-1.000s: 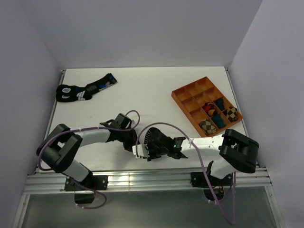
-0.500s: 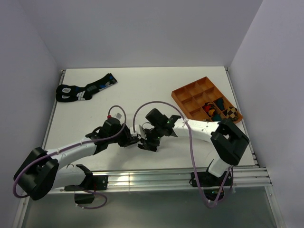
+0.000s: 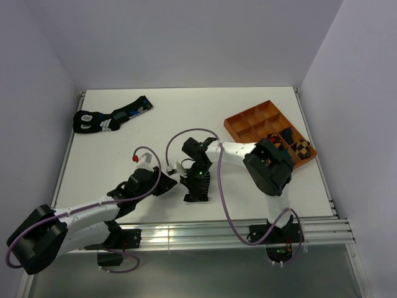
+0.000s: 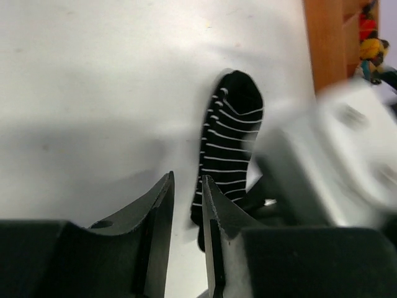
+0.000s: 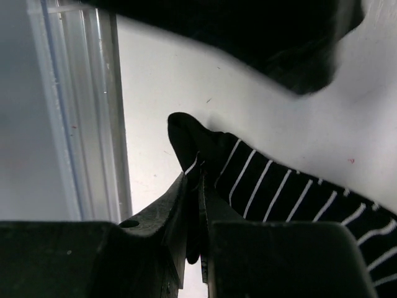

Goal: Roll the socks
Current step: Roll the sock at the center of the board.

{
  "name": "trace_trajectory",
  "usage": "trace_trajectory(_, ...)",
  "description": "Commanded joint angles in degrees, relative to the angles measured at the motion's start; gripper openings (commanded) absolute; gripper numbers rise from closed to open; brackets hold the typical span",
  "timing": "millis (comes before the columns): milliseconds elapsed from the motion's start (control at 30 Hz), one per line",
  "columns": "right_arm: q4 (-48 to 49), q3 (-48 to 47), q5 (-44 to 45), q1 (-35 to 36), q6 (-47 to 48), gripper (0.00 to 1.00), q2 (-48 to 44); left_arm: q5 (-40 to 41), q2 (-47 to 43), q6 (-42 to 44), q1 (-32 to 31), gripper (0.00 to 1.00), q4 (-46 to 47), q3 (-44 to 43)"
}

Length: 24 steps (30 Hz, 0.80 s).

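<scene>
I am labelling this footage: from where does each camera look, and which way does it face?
Top external: above and behind the bases, facing down on the table; left arm and right arm show.
Left wrist: on the left arm, facing the striped sock past the open left gripper.
Right wrist: on the right arm, looking along the right gripper, shut on that sock.
Shared: both wrist views show the striped sock.

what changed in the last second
The right arm's elbow swung from the near right toward the table's middle; right pincer pinches the short black ankle sock with thin white stripes. The left arm sank toward the near left corner, left pincer slightly open, empty. The black socks with blue-and-white marks and orange compartment tray stayed put.
</scene>
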<state>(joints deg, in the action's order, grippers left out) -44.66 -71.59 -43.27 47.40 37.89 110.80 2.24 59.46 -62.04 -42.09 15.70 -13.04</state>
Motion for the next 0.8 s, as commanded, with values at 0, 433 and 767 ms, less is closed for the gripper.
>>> trace_trajectory(0,-8.0,-5.6,-3.8,-1.3,-0.3,0.12,3.4,6.4,0.1,8.5,-3.9,0.3,12.9,1.8)
trace_trajectory(433,-12.9,-9.2,-8.1,-5.4,0.0,0.12,10.4,2.1,9.2,24.6,-9.9,0.28,34.2,5.7)
trace_trajectory(767,-19.2,-12.1,-12.2,-7.5,3.5,0.13,14.3,-6.9,15.1,29.4,-11.6,0.34,36.7,2.8)
